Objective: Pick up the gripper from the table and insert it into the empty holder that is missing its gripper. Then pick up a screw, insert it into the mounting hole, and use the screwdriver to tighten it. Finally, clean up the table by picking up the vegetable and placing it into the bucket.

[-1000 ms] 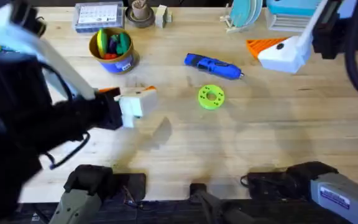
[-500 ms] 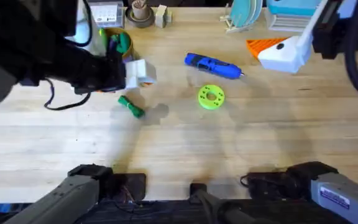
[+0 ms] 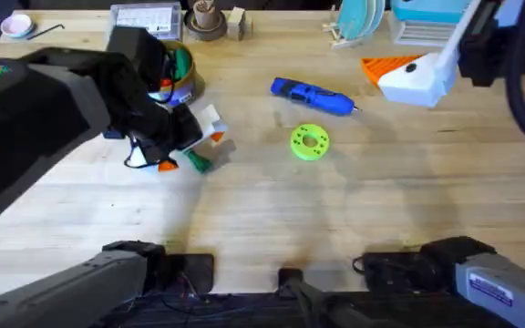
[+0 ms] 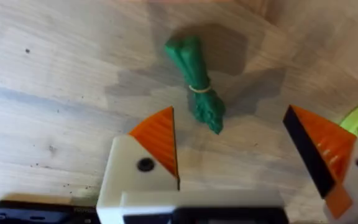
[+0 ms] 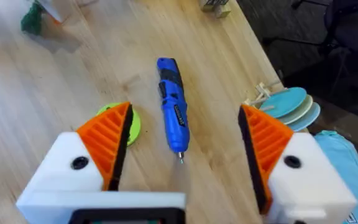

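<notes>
The dark green vegetable (image 3: 197,162) (image 4: 197,93) lies on the table (image 3: 335,210) just in front of the bucket (image 3: 186,80), which is partly hidden by my left arm. My left gripper (image 3: 192,152) (image 4: 238,146) hovers open over the vegetable, an orange finger on either side of its near end and apart from it. The blue screwdriver (image 3: 313,97) (image 5: 171,102) lies mid-table. My right gripper (image 3: 386,75) (image 5: 182,143) stands open at the far right, above the table. Each arm carries two orange fingers; the loose gripper, empty holder and screw are out of view.
A lime green disc (image 3: 310,142) (image 5: 126,121) lies between the vegetable and the screwdriver. Along the back edge stand a brown cup (image 3: 206,20), a parts box (image 3: 144,18) and a rack of teal plates (image 3: 358,20). The bucket holds several toy pieces.
My left arm swung from the lower left up toward the bucket, then turned and came down over the vegetable, which was uncovered on the table. The right arm has not moved.
</notes>
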You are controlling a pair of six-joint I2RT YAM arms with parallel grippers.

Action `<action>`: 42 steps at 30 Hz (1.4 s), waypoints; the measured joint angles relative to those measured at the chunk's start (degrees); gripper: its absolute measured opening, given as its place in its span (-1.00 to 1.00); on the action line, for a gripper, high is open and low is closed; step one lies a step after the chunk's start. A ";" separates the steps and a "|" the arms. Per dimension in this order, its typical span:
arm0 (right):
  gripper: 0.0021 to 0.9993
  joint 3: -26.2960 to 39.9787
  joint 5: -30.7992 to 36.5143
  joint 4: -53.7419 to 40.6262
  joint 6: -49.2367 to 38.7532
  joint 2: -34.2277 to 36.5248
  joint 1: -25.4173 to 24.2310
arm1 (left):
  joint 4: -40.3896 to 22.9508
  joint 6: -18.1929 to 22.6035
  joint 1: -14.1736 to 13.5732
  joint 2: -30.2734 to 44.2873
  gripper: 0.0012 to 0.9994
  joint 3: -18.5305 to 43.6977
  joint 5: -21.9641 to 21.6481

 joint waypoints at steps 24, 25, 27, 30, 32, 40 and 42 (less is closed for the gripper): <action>0.99 0.00 0.00 -0.83 0.00 1.14 0.00 | 6.57 -8.27 0.00 6.16 -0.50 -3.12 -5.68; 0.99 0.00 0.00 -0.85 0.00 1.18 0.00 | 6.57 -8.30 0.00 6.17 -0.61 -3.12 -5.66; 0.99 0.00 0.00 -0.85 0.00 1.20 0.00 | 6.46 -8.27 0.00 6.15 -0.68 -3.12 -5.69; 0.99 0.00 0.00 -0.85 -0.03 1.19 0.00 | 4.75 -8.45 0.00 6.17 -0.92 -2.89 -5.70; 0.99 0.00 0.00 -0.85 -0.07 1.20 0.00 | 2.34 -8.47 0.00 6.17 -0.98 -2.02 -5.70; 0.99 0.00 0.00 -0.84 -0.08 1.20 0.00 | -5.29 -8.47 0.00 6.17 -0.98 10.74 -5.70; 0.99 0.00 0.00 -0.85 -0.08 1.20 0.00 | -5.95 -8.47 0.00 6.15 -0.98 14.72 -5.71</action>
